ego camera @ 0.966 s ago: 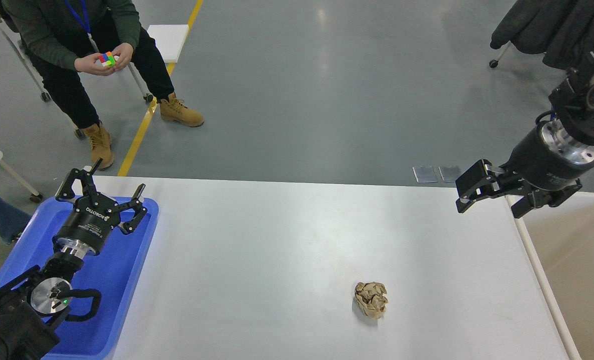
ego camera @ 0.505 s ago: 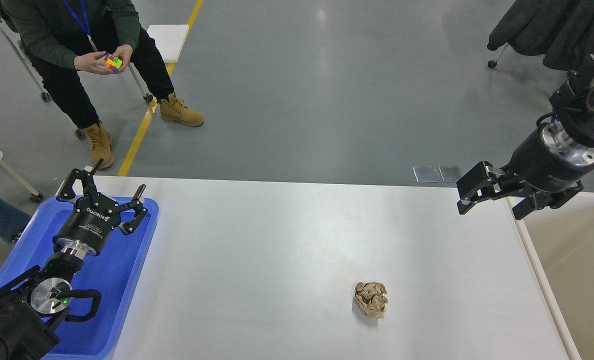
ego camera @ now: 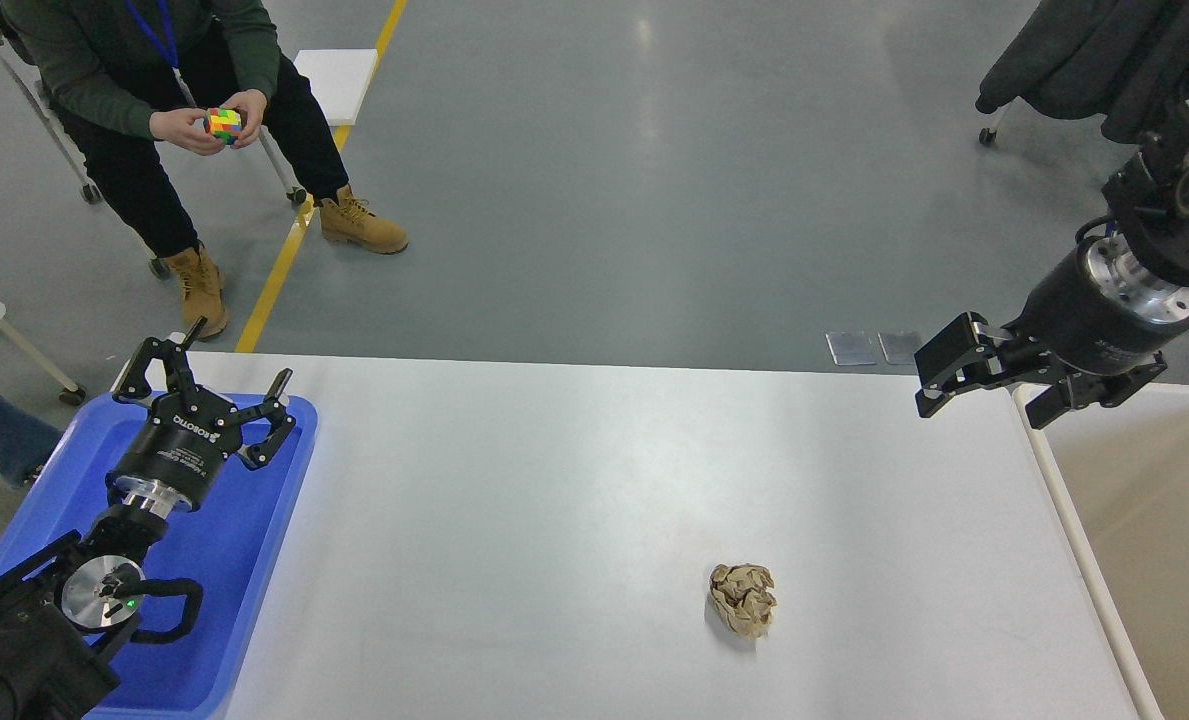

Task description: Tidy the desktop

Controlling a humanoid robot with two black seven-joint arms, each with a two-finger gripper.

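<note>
The large, plain white, smooth desktop (ego camera: pixel 554 480) fills the view centre, almost cleared. A blue plastic tray (ego camera: pixel 254 560) is seen at its left, a beige rimmed bin (ego camera: pixel 1154 500) at its right. Left gripper (ego camera: pixel 212 375) and right gripper (ego camera: pixel 994 385) are spread, empty. One crumpled brown paper ball (ego camera: pixel 743 599) remains to be binned.

We see a glossy grey floor (ego camera: pixel 654 180) crossed by a yellow line (ego camera: pixel 299 225). Left of that line a seated person (ego camera: pixel 154 90) turns a coloured cube (ego camera: pixel 222 123). Far right of it, dark coats (ego camera: pixel 1074 60) hang, perhaps on a wheeled rack.
</note>
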